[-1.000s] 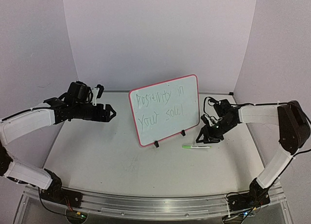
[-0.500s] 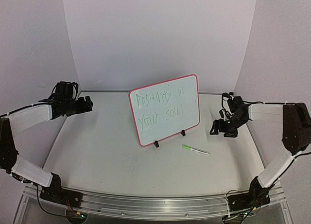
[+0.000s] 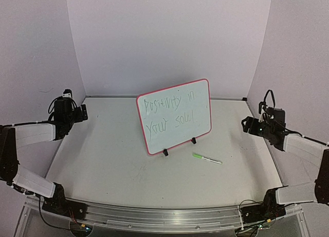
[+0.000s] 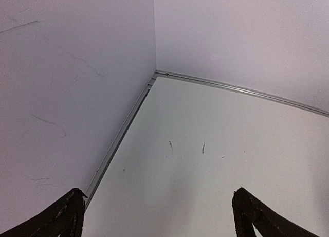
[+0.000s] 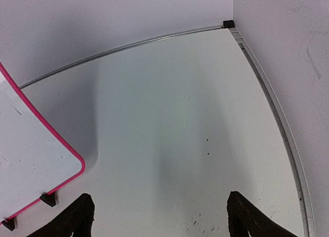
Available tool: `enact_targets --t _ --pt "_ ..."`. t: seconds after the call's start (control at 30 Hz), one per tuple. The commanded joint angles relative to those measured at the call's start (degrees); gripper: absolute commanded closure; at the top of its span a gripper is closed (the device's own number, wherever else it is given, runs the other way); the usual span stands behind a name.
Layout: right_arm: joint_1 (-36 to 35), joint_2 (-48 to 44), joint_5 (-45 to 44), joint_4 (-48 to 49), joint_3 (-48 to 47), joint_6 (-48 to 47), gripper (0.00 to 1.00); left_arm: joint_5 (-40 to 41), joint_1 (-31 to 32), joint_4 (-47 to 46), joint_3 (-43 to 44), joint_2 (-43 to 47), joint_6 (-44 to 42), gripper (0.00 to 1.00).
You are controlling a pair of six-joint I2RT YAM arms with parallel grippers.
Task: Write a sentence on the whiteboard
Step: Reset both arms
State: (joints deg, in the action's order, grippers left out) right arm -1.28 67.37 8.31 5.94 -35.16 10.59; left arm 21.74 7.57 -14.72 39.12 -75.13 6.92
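Green letters of the sentence [image 3: 169,113] fill the whiteboard [image 3: 203,125], propped on the desk [image 3: 113,160]. A marker [image 3: 207,158] lies near its feet. Left jaws and right jaws both spread wide, empty.

Smooth whiteboard [image 3: 175,116] — matt, scuffed table [image 3: 128,165], metal edging [image 5: 128,44]

A thin green and white marker [image 3: 207,158] lies flat on a white table [image 3: 113,160] enclosed by pale lilac walls [image 3: 164,36]

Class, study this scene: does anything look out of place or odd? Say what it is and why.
The green marker lies loose on the table, just in front of the whiteboard, rather than put away. Nothing else stands out.
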Motion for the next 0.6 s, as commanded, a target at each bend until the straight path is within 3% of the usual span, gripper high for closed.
enact_targets --t 0.0,0.3,0.57 --pt "-0.07 -3.44 -6.71 15.53 8.08 -1.18 0.16 4.79 0.13 -11.22 -4.57 0.65 -2.77 0.01" --pt "-0.04 -6.35 -12.19 21.38 14.58 -4.39 0.16 7.11 0.14 -14.58 -12.20 0.41 -0.58 0.01" --pt "-0.06 -6.74 -12.05 22.04 15.42 -4.08 0.16 7.88 0.15 -15.85 -12.19 -0.54 -1.62 0.01"
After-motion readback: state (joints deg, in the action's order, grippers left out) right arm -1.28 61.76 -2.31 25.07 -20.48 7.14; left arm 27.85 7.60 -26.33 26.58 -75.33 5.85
